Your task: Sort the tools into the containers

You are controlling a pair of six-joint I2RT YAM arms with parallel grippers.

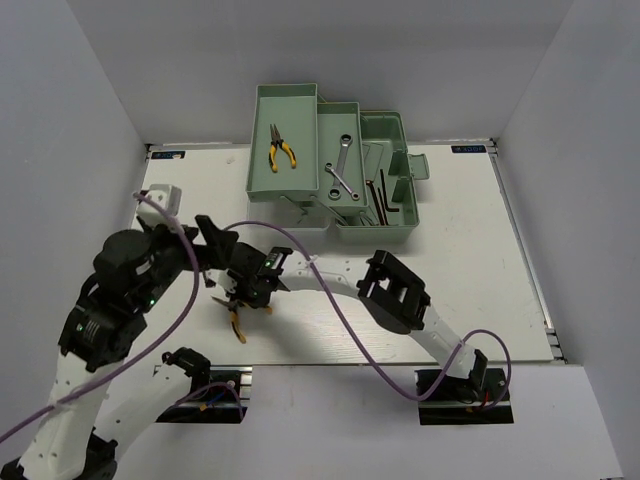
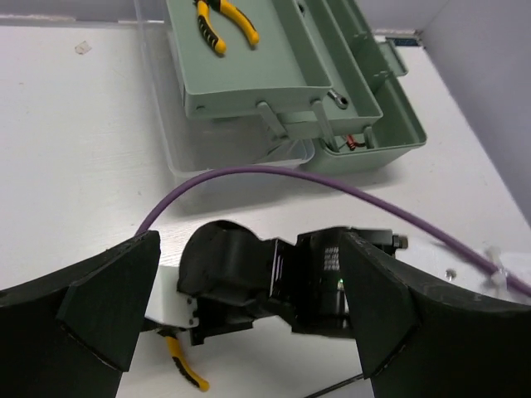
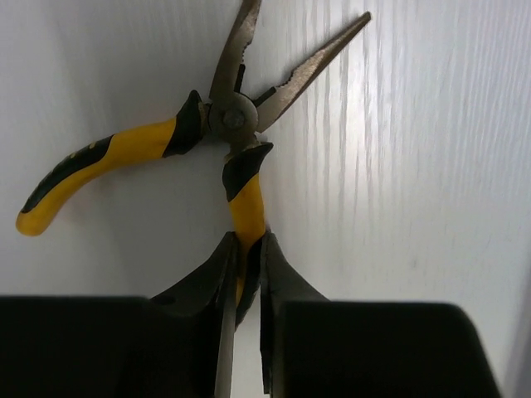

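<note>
My right gripper is shut on one yellow-and-black handle of a pair of pliers, whose jaws are spread, low over the white table. From above, this gripper and these pliers are at the front left. My left gripper is open and empty, with the right arm's wrist showing between its fingers. It hovers just left of the right gripper. The mint-green toolbox stands at the back. Its left tray holds the second pliers, its middle tray two silver wrenches, and its base the dark hex keys.
A purple cable loops over the right arm and across the table's front. A clear plastic bin stands under the toolbox's left tray. White walls close in the table on the left, right and back.
</note>
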